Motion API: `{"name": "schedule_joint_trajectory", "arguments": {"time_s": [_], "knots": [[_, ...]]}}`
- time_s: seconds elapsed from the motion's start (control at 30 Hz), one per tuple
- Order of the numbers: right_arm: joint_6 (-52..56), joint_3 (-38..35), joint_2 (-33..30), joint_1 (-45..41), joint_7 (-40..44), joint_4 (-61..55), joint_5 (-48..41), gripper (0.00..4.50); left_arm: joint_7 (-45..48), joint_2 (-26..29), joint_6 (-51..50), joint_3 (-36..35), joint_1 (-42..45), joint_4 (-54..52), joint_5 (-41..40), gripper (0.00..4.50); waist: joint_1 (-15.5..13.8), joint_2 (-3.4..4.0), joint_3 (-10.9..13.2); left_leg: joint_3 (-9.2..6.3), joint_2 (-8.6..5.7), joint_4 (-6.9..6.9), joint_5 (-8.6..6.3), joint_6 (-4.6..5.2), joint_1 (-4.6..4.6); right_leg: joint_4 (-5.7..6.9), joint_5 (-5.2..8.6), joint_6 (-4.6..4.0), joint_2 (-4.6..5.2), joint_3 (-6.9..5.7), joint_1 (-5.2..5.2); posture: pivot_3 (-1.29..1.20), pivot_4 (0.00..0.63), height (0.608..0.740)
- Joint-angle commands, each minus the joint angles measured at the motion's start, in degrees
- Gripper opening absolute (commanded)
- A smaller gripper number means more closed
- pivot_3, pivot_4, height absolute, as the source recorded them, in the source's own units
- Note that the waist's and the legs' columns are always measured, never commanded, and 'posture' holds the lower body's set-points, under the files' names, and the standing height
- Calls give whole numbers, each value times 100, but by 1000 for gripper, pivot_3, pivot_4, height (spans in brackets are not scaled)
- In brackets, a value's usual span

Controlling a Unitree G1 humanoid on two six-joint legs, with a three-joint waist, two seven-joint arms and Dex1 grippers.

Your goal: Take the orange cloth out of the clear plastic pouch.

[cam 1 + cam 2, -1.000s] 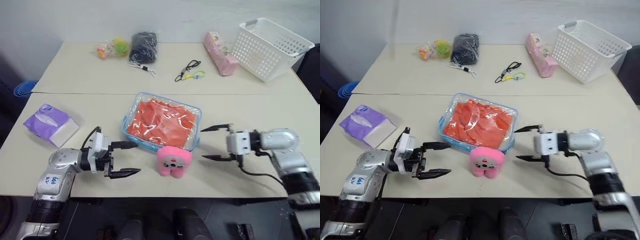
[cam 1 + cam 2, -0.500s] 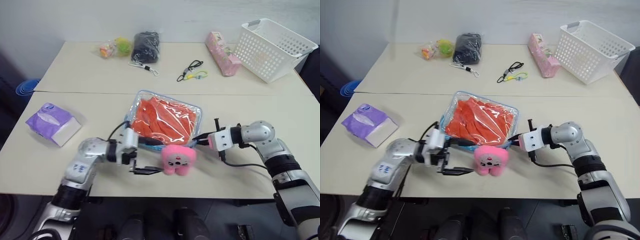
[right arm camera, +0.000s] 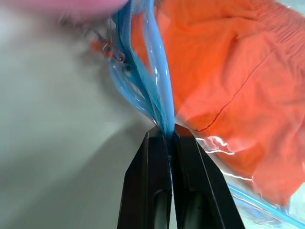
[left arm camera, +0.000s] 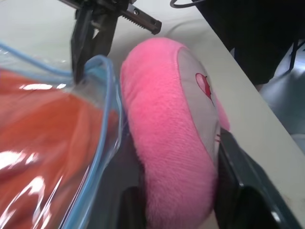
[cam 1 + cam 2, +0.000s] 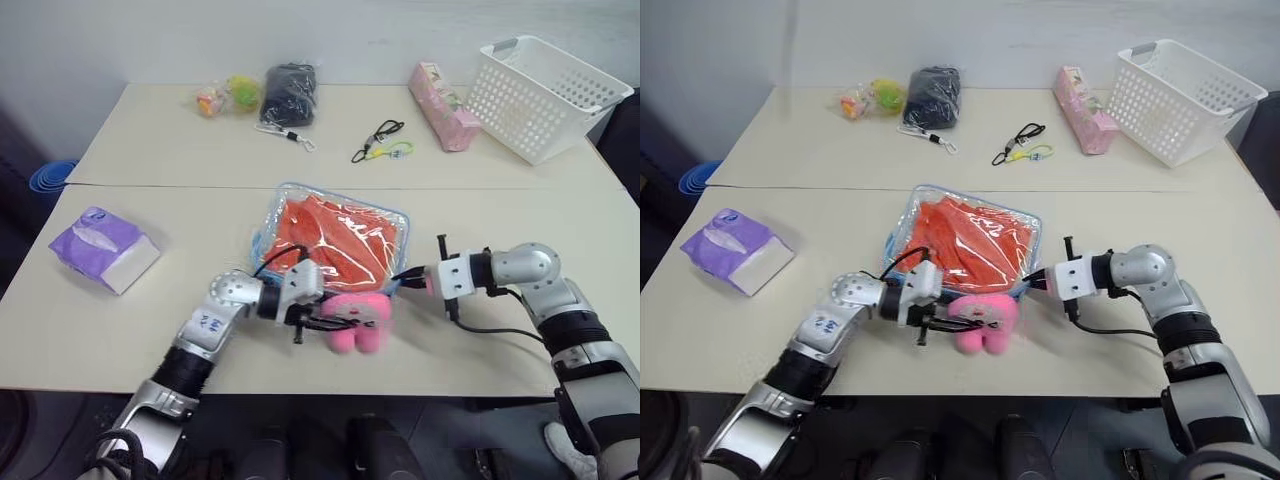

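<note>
The clear plastic pouch (image 5: pixel 335 240) is laid flat mid-worktop (image 5: pixel 180 150), with the orange cloth (image 5: pixel 980 240) sealed inside. Its near edge is blocked by a pink plush toy (image 5: pixel 358 318), which is clamped between the fingers of the left hand (image 5: pixel 335 318). The pouch's blue zipper edging is pinched at the right corner by the fully closed right hand (image 3: pixel 167 138). A purple tissue pack (image 5: pixel 103 248) is seen well to the left; a white mesh basket (image 5: pixel 545 95), pink packet (image 5: pixel 440 105), black bundle (image 5: pixel 287 93) and small toys (image 5: pixel 225 97) are ranged along the far side.
</note>
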State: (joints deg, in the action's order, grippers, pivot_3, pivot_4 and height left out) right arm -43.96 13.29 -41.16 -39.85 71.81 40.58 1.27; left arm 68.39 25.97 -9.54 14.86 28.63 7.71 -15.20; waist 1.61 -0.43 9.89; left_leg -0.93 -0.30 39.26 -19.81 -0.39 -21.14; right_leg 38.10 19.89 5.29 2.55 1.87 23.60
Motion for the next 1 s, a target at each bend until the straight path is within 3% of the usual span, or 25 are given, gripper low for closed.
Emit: {"name": "schedule_joint_trajectory", "arguments": {"time_s": [0.03, 0.1, 0.43, 0.7, 0.8, 0.9, 1.0], "knots": [[-121, -176, -302, 54, 151, -18, -206, 0, 381, 499, 183, -368, -21, 166, -93, 501, 1, 0, 0, 0, 0, 0, 0, 0, 0, 0, 0, 0, 0, 0, 0, 0, 150, 740], [-188, -206, -421, 76, 244, 44, -298, 0, 420, 824, 237, -568, 38, 439, -28, 141, 0, 0, 0, 0, -1, 0, 0, 0, 1, -3, 0, 0, 1, -1, -2, 0, 150, 740], [-584, -328, -747, 391, 801, 192, -921, 0, 254, 2001, 905, -1308, 891, 2336, 344, 141, 3, 1, 0, -1, -1, -3, -1, 2, 0, -3, 0, 0, 1, -4, -1, 0, 150, 740], [-233, -500, -739, 586, 1314, 142, -1515, 0, -3, 1841, 1824, -1519, 1749, 4262, 543, 141, -4, 1, 0, -1, -2, -2, -3, 6, -3, -4, 0, 0, 4, -9, -1, 0, 150, 740], [1041, -671, -737, 843, 1311, -501, -2040, 0, 247, 1751, 1597, -1534, 1840, 4207, 443, 1060, -4, 1, 1, -3, -2, -2, -3, 6, -7, 1, 0, 0, 6, -10, 3, 0, 150, 740], [2079, -945, -921, 1393, 1233, -1455, -2481, 723, 971, 1792, 1545, -1593, 1717, 3816, 181, 1949, -8, 1, 1, -6, -1, -2, -3, 5, -13, 28, 0, 0, 7, -11, 9, 0, 150, 740], [2461, -1395, -1079, 2102, 996, -2284, -2746, 1786, 1205, 1843, 1731, -1785, 1618, 3645, 14, 2951, -27, 1, 1, -11, -1, -3, -3, 4, -17, 21, 0, 0, 8, -16, 10, 0, 150, 740]]}}
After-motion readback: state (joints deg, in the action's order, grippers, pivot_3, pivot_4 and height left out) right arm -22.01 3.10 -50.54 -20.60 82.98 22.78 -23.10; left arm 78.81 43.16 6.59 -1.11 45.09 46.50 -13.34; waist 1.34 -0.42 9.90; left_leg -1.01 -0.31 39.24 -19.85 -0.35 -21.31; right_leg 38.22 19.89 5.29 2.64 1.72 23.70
